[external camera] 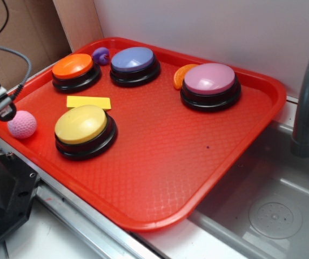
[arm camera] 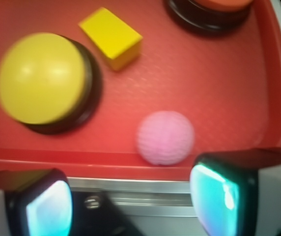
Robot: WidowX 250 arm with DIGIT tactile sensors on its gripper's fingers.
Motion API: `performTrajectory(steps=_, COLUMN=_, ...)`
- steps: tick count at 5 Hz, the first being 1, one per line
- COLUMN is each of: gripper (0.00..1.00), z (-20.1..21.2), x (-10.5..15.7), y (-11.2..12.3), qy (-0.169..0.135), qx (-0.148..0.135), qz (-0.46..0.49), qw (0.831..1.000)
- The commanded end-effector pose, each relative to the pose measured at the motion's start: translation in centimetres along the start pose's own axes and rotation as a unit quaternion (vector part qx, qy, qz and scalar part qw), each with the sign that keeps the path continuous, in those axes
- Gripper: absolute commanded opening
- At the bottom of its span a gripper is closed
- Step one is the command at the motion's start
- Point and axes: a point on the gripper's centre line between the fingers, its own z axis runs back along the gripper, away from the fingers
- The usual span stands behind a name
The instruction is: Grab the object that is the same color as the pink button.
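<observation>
Red tray [external camera: 241, 140] with pink ball [external camera: 21, 124], four buttons, yellow block [external camera: 88, 102].

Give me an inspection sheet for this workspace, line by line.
Surface: red tray, textured, beside a grey sink.
Job's things: pink ball at the tray's left edge; pink button at far right.
Clutter: yellow button, orange button, blue button, yellow block, purple toy, orange piece.
Claw: open, empty, just short of the ball.
Cables: grey cable on the arm.
Surroundings: white wall, faucet.
</observation>
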Motion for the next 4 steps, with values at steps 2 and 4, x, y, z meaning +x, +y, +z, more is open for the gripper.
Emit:
performTrajectory(steps=2, gripper=1.0, z=-3.4, x=1.3, y=1.0, qy=0.005, qx=0.027, qz=-0.01, qw=1.0)
performTrajectory(steps=4, gripper=0.0, z=-4.4, x=2.3, y=1.1, qy=-0.007, qx=0.028, qz=0.008, qw=1.0)
